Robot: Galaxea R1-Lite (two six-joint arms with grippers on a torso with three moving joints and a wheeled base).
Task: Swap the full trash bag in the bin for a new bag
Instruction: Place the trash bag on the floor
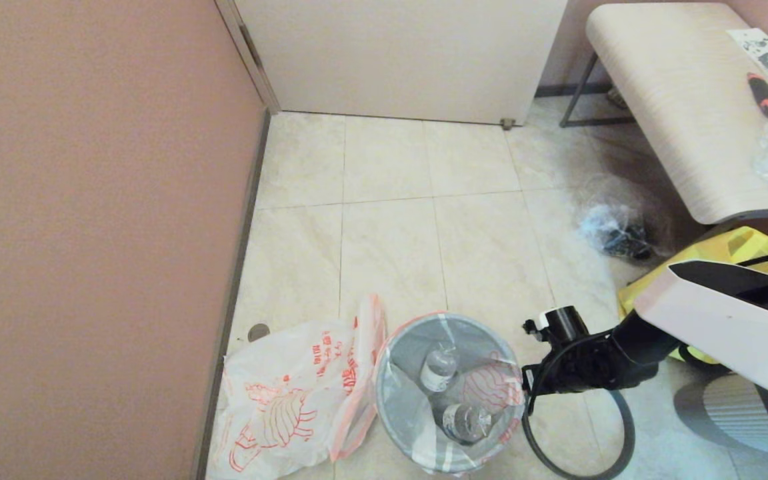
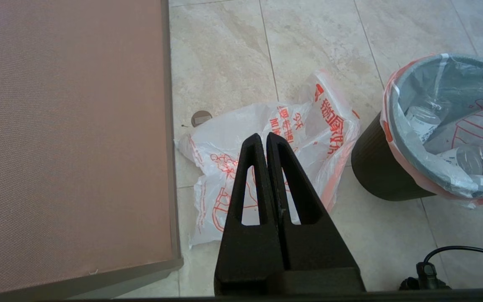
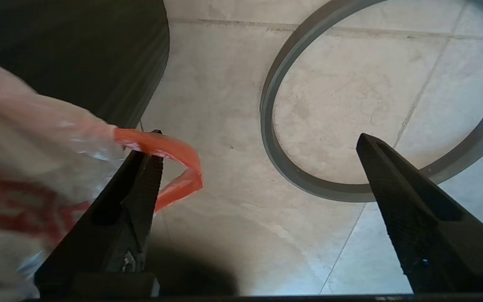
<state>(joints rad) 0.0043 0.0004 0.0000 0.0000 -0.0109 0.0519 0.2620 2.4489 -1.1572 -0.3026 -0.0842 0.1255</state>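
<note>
The black bin stands on the tiled floor, lined by the full trash bag, whose edge folds over the rim; clear bottles lie inside. The grey hoop is off the bin and lies flat on the floor to its right, under my right arm. My right gripper is open beside the bin's right rim, and an orange bag handle drapes over one finger. The new bag lies flat left of the bin. Above it hangs my left gripper, shut and empty.
A pink wall runs close along the left and a white door closes the back. At right are a pale bench, a yellow tote, a clear bag of dark items and a grey ribbed round object.
</note>
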